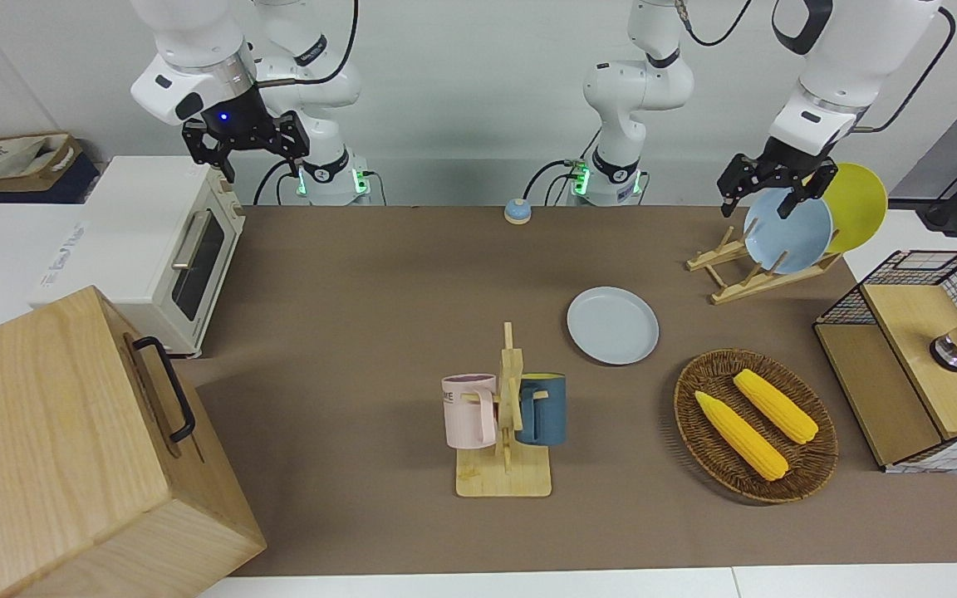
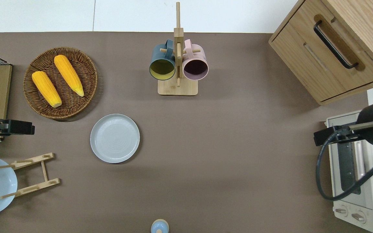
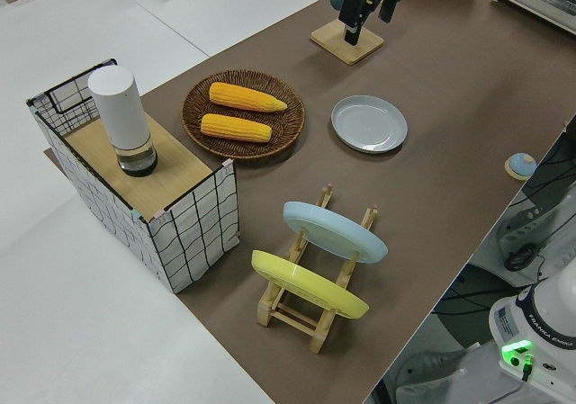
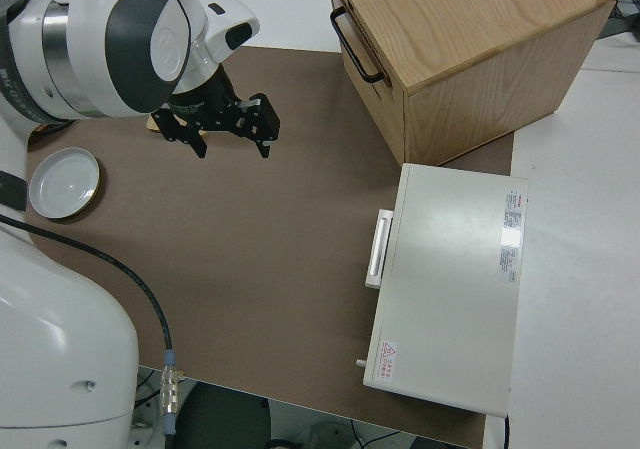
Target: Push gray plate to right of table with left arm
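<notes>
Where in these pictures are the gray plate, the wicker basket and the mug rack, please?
gray plate (image 2: 114,138), overhead view, centre of its flat face.
wicker basket (image 2: 86,69), overhead view, bare woven rim toward the mugs.
mug rack (image 2: 177,88), overhead view, its flat wooden base.

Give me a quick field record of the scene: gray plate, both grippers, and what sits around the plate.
gray plate: flat on the table, untouched
left gripper: open, raised at the left arm's end of the table, not at the plate
right gripper: open; arm parked
basket: holds two corn cobs, farther from the robots than the plate
mug rack: farther from the robots, toward the right arm's end
plate rack: nearer the robots, holds a blue plate and a yellow plate
</notes>
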Available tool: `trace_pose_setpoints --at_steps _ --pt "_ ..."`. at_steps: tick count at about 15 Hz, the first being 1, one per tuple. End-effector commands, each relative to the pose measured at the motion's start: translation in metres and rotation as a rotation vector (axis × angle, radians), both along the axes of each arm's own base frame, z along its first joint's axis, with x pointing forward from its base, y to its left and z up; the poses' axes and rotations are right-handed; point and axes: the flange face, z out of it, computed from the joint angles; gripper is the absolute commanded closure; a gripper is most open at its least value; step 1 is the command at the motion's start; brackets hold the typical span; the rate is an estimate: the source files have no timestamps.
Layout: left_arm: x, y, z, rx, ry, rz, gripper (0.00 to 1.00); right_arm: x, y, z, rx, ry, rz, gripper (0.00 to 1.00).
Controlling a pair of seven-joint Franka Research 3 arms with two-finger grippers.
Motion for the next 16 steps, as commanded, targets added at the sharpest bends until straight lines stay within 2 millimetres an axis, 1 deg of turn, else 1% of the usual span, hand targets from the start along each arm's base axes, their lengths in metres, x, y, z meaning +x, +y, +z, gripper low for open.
trace_pose_setpoints --at_steps 1,4,11,16 --pt "-0.0014 -0.0052 0.0063 0.013 -0.004 -0.009 0.00 -0.0025 -0.0017 0.0043 0.002 0.004 -0.015 0.017" --pt "-0.0009 -0.0082 0.0056 0.008 -0.002 -0.014 0.01 -0.0026 -0.0009 0.0043 0.002 0.004 -0.014 0.017" --pt "-0.0037 -0.0070 0.0080 0.011 0.001 -0.003 0.01 -0.0026 -0.0009 0.0043 0.002 0.004 -0.014 0.017" --pt "-0.0065 -0.0061 0.0042 0.012 0.030 0.001 0.01 -0.0026 -0.0009 0.0043 0.002 0.004 -0.014 0.017"
